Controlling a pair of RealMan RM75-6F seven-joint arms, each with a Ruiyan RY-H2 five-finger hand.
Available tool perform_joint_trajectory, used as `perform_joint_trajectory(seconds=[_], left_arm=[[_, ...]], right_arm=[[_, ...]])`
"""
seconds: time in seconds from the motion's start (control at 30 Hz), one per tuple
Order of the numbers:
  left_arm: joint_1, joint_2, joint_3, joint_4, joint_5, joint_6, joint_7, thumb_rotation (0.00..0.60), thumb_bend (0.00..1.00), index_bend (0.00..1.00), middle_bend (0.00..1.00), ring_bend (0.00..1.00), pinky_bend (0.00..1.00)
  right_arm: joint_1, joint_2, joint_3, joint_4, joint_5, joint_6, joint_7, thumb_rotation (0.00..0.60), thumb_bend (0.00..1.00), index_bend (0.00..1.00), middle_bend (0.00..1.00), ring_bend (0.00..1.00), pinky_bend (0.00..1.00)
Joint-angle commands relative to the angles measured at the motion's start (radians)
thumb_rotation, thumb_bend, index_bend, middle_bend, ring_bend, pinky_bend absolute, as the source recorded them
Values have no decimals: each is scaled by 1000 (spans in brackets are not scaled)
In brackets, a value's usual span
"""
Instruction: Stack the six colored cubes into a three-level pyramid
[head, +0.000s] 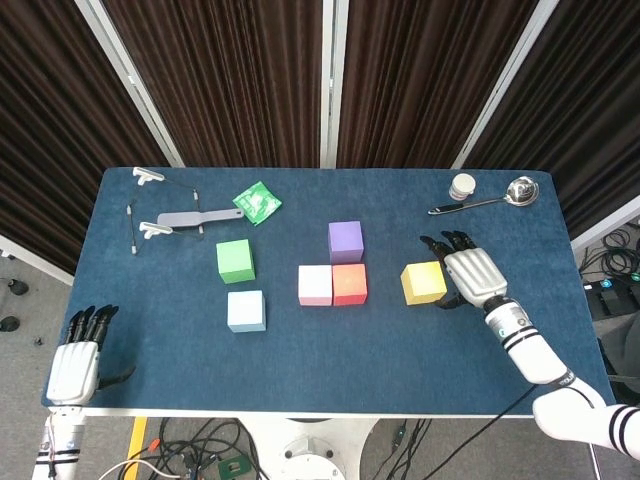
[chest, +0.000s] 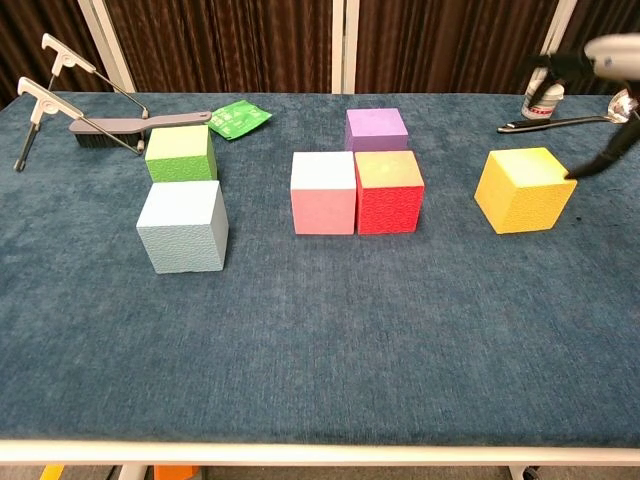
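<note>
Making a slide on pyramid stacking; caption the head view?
Right robot hand open beside the yellow cube; pink cube and red cube already paired.
</note>
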Motion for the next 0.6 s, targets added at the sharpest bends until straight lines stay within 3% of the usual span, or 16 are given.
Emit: perform_joint_trajectory(seconds=[0.03,0.27,0.6], left_arm=[[0,1,0,-10,3,5,12,600,37,115,91,0,0],[-2,2,-2,-21,-5,0,28,600,37,115,88,0,0],[-2,2,-2,-14,-15,-8,17,600,37,115,88,0,0]], right_arm=[[-9,-23,-23,24,15,-18,-50,600,0,0,181,0,0],[-7,-82,-13,96,-26,9,-58,600,0,0,155,0,0],[16,-119,-7,145,-45,-26,-79,600,1,0,220,0,0]])
